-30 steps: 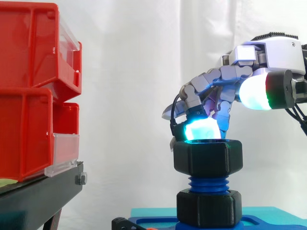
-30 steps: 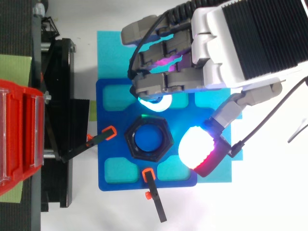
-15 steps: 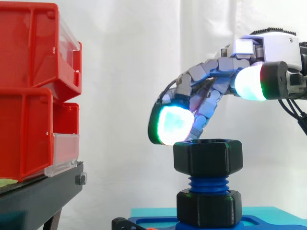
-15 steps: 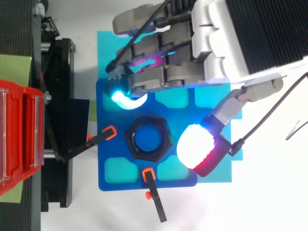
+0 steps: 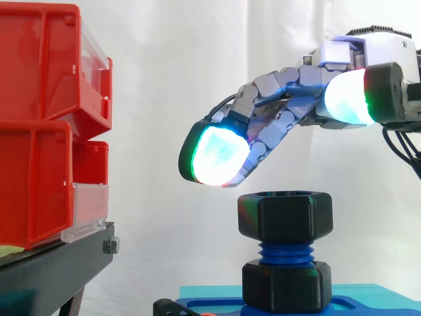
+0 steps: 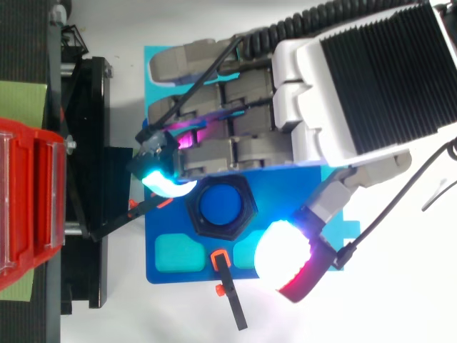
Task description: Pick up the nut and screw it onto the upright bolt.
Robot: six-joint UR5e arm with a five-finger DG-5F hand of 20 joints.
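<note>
Hand [image 5: 279, 113] has come off the nut [image 5: 285, 217]. A second ago one glowing fingertip sat on the nut's top rim. Half a second ago it had lifted and was swinging left. Now the fingers [image 5: 217, 156] stretch out nearly straight, clear above and to the left of the nut. Spread wide, holding nothing. From above, the thumb pad [image 6: 282, 254] sits lower centre, beside the nut and not touching it.

Nut is right of centre low in the side view, on the top end of the upright blue bolt [image 5: 286, 252]. Threads still show between it and the lower black nut [image 5: 286, 284] at the base. Its height looks the same across all three moments, so that last finger sweep bought you little or no travel. The top view shows the bolt end [image 6: 219, 206] blue inside the nut's bore.

My read: pick-and-place is done, screwing down isn't. This looks like a reset between turning strokes. Expect you'll need more strokes, with the fingers coming back onto the rim. Watch for slipping off the hex instead of driving it.

Red bins [image 5: 39, 131] at left are well clear.
</note>
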